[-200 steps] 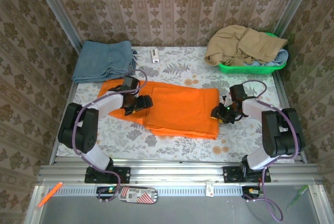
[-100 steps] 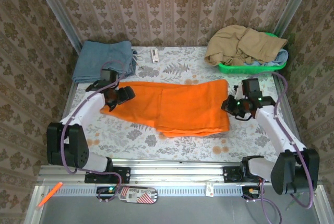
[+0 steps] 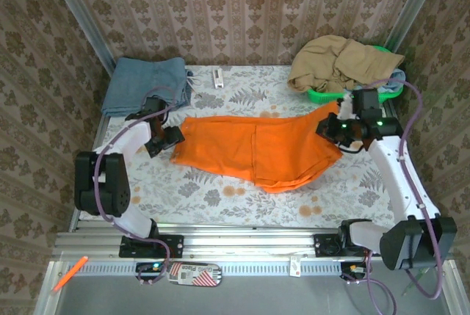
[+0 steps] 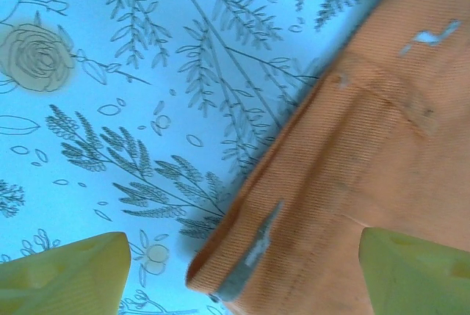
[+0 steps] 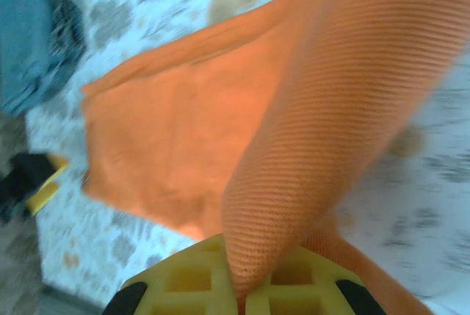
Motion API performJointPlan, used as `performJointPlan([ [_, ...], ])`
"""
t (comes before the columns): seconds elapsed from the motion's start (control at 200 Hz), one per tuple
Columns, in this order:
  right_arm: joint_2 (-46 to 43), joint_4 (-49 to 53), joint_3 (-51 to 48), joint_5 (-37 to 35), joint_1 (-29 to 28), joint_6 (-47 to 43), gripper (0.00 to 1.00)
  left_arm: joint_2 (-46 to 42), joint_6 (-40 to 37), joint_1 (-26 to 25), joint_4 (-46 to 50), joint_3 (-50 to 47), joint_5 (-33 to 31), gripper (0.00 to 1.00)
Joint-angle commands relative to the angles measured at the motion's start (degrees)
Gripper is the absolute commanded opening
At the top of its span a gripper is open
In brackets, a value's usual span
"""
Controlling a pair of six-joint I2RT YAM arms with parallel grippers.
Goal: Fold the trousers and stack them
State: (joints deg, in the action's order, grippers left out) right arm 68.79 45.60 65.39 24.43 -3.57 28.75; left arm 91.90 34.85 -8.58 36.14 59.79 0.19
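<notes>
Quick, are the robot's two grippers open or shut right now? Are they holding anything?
Left gripper: open, jaws wide over the edge of the trousers, gripping nothing.
Right gripper: shut on the trousers.

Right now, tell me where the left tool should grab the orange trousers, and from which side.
Grip the left-end corner of the trousers from above, on its left: it lies flat at the free edge, right under the open left tool, opposite the end the right tool holds.
</notes>
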Motion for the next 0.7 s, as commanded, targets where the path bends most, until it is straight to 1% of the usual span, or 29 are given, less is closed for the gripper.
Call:
performJointPlan([
  [0.0, 2.82, -5.84, 4.77, 1.99, -9.13, 5.40, 0.00, 1.28, -0.88, 0.77, 1.85, 0.68, -3.84, 0.82],
  [0.02, 3.91, -5.98, 5.85, 1.42, -10.85, 6.05, 0.00, 1.27, -0.64, 0.91, 2.02, 0.68, -3.60, 0.82],
  [0.07, 7.14, -5.39, 9.49, -2.77, -15.72, 6.51, 0.00, 0.25, -0.57, 0.93, 1.68, 0.18, -3.03, 0.81],
  [0.13, 13.80, -3.38, 15.14, -6.37, -20.98, 6.23, 0.00, -2.08, -0.36, 1.01, 1.41, -0.86, -1.95, 0.82],
  [0.225, 22.41, -3.79, 22.88, -8.39, -27.22, 7.64, 0.00, -5.86, -0.23, 2.33, 2.35, -1.77, -0.47, 0.82],
  [0.3, 29.89, -2.88, 29.84, -9.18, -30.98, 8.20, 0.00, -8.91, -0.33, 4.09, 2.91, -2.53, 0.88, 0.83],
  [0.44, 43.30, -0.50, 43.54, -9.83, -35.79, 9.94, 0.00, -12.73, -0.49, 7.96, 3.77, -3.35, 3.79, 0.83],
  [0.545, 52.35, 1.51, 53.48, -8.78, -38.51, 11.24, 0.00, -14.08, 0.11, 9.89, 3.24, -4.60, 6.17, 0.83],
  [0.695, 60.36, 2.20, 63.49, -8.43, -40.49, 13.45, 0.00, -12.45, 2.12, 10.52, 0.80, -6.55, 6.68, 0.82],
])
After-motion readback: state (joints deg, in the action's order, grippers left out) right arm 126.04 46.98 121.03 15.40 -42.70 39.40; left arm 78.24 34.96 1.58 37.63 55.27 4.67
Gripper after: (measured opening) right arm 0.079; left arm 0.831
